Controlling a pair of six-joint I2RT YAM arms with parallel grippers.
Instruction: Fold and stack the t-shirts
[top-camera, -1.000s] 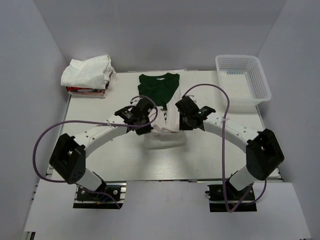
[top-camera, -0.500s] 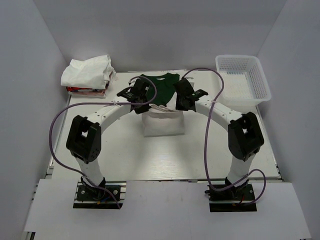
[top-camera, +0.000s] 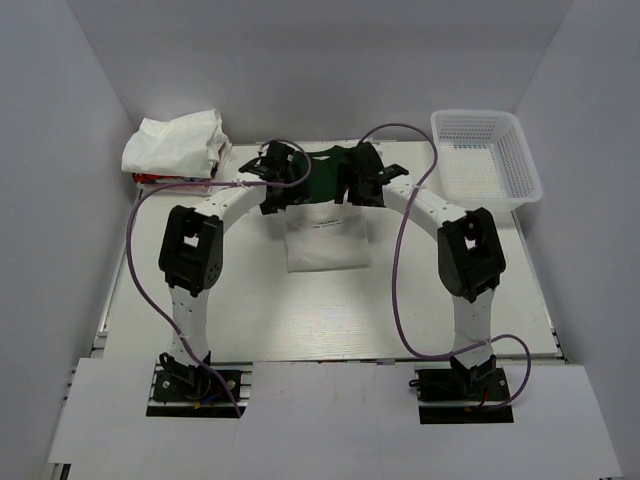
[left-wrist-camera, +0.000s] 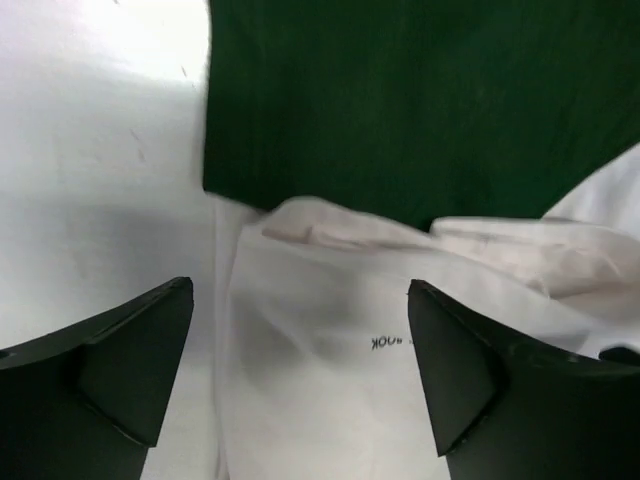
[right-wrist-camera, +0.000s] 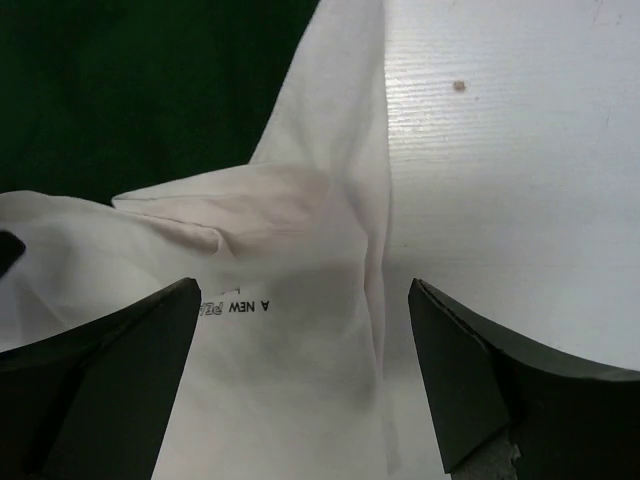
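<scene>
The large off-white t-shirt lies folded in the middle of the table, its dark green part at the far end. Both grippers hover over the far fold. My left gripper is open above the white cloth with dark lettering; nothing sits between its fingers. My right gripper is open too, over the cloth's right edge beside the words "A NEW". Green fabric fills the top of both wrist views. Folded white shirts are stacked at the far left on a red one.
A white plastic mesh basket stands at the far right corner. Purple cables loop from both arms over the table. Grey walls close in the left, right and back. Bare tabletop shows right of the shirt.
Both arms swung toward the far end, carrying the shirt's near part over itself. Both grippers were shut on the cloth; now they are open and the cloth lies released.
</scene>
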